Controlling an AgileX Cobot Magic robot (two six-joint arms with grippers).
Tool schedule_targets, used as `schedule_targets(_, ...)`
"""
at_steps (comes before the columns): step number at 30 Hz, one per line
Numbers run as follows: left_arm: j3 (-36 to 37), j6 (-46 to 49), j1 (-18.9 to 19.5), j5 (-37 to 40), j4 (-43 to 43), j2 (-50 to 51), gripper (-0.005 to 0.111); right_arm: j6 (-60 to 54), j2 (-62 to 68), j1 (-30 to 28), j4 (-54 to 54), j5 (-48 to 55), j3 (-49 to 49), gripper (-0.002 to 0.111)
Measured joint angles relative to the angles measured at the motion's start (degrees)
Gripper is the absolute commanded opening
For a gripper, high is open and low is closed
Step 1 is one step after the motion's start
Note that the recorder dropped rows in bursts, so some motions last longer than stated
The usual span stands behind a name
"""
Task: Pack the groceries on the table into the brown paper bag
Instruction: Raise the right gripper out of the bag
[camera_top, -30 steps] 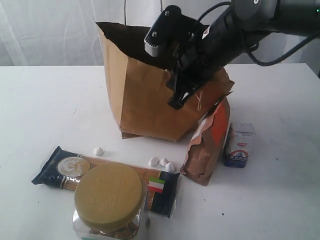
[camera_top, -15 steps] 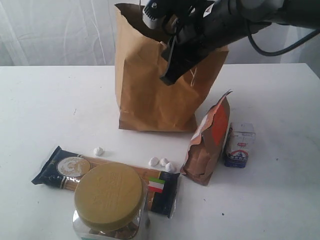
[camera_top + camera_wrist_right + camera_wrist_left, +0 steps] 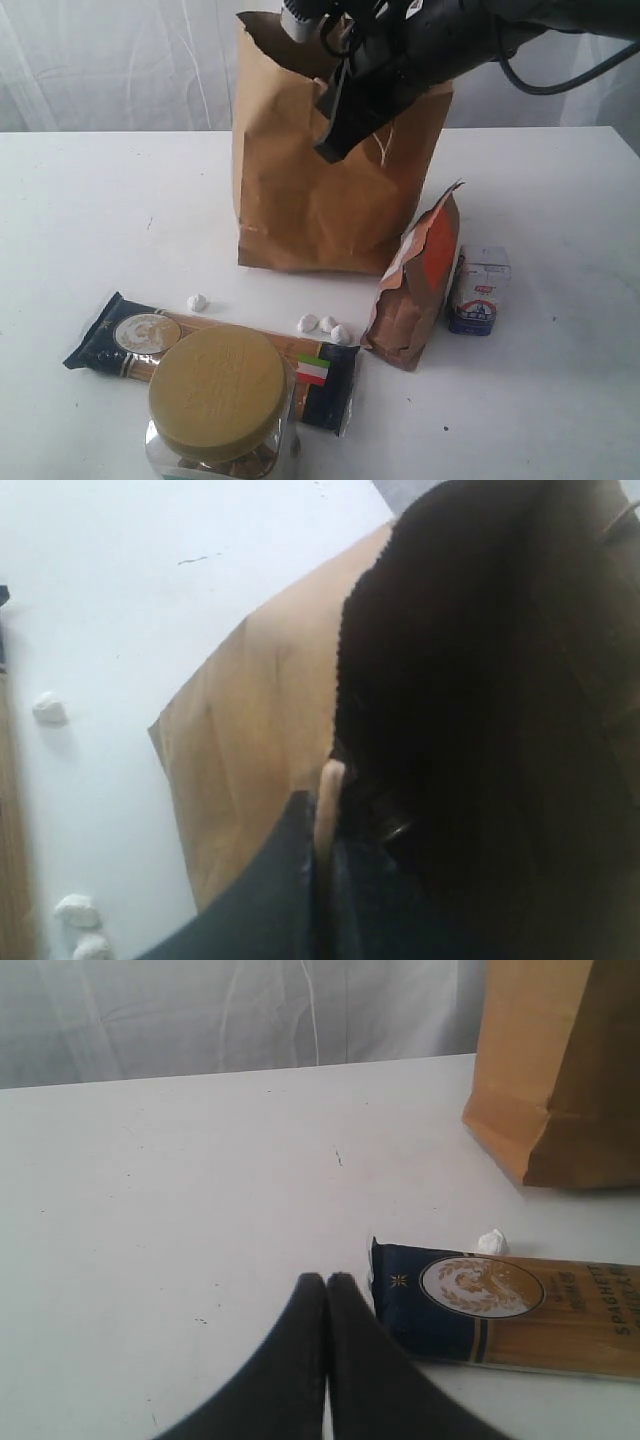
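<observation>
The brown paper bag (image 3: pixel 300 180) stands upright at the back middle of the table (image 3: pixel 90 200). My right gripper (image 3: pixel 333 125) is shut on the bag's front rim, with the paper edge pinched between its fingers (image 3: pixel 300 825) above the dark inside. At the front lie the navy spaghetti packet (image 3: pixel 125 340) and the clear jar with the tan lid (image 3: pixel 218 395). The orange-brown pouch (image 3: pixel 415 290) and the small white-blue carton (image 3: pixel 478 290) stand to the right of the bag. My left gripper (image 3: pixel 327 1282) is shut and empty, held well above the table. The tin can and the yellow-grain bottle are out of view.
Small white pebble-like bits lie between the bag and the packet, one (image 3: pixel 197 301) on the left and a cluster (image 3: pixel 325 325) nearer the pouch. A white curtain hangs behind the table. The pouch leans close to the bag's right corner.
The right gripper has risen with the bag's rim in it. The bag went from tilted and crumpled to standing straight and tall. The other groceries have not moved.
</observation>
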Motion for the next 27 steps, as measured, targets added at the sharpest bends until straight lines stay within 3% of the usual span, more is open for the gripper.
schedule_targets(4, 0.0, 0.0, 0.0, 0.0, 0.0, 0.0, 0.000, 0.0, 0.0, 0.0, 0.1, 3.4, 0.0, 0.010)
schedule_targets(11, 0.0, 0.0, 0.0, 0.0, 0.1, 0.0, 0.000, 0.0, -0.3, 0.0, 2.8, 4.4, 0.0, 0.058)
schedule_targets(14, 0.0, 0.0, 0.0, 0.0, 0.1, 0.0, 0.000, 0.0, -0.4, 0.0, 3.0, 4.4, 0.0, 0.069)
schedule_targets(27, 0.0, 0.0, 0.0, 0.0, 0.1, 0.0, 0.000, 0.0, -2.4, 0.0, 5.2, 1.6, 0.0, 0.073)
